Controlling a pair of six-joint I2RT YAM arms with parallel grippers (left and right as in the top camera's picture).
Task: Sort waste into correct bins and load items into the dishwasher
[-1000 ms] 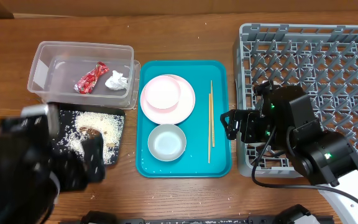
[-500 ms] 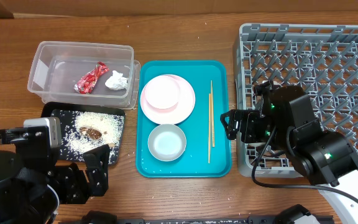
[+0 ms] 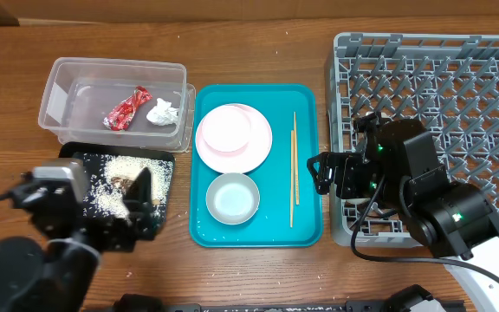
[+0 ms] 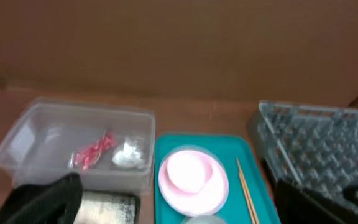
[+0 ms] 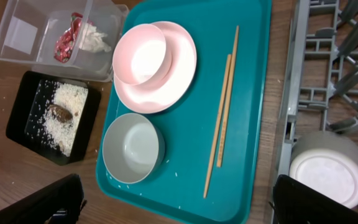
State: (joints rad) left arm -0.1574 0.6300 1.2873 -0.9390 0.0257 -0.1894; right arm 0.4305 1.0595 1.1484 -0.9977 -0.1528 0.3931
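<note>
The clear tub (image 3: 59, 76) holds the red wrapper (image 3: 128, 108) and the tissue ball (image 3: 161, 112). The black tray (image 3: 165, 170) holds rice and a brown lump (image 3: 119, 180). The pink bowl (image 3: 223, 128) sits on the pink plate (image 3: 254, 143) on the teal tray. The white bowl (image 3: 232, 198) and the chopsticks (image 3: 294, 169) lie there too. A white cup (image 5: 325, 169) stands upside down in the grey rack (image 3: 431, 78). My left gripper (image 3: 102, 211) is open over the black tray's front. My right gripper (image 3: 323, 172) is open and empty at the rack's left edge.
The teal serving tray (image 3: 306, 221) lies between the bins and the rack. Loose rice grains are scattered on it and on the wooden table near the front edge. A brown wall stands behind the table in the left wrist view (image 4: 179, 43).
My left arm pulled back toward the front edge, then came forward again over the black tray's front and now faces the tub. The right arm has not moved.
</note>
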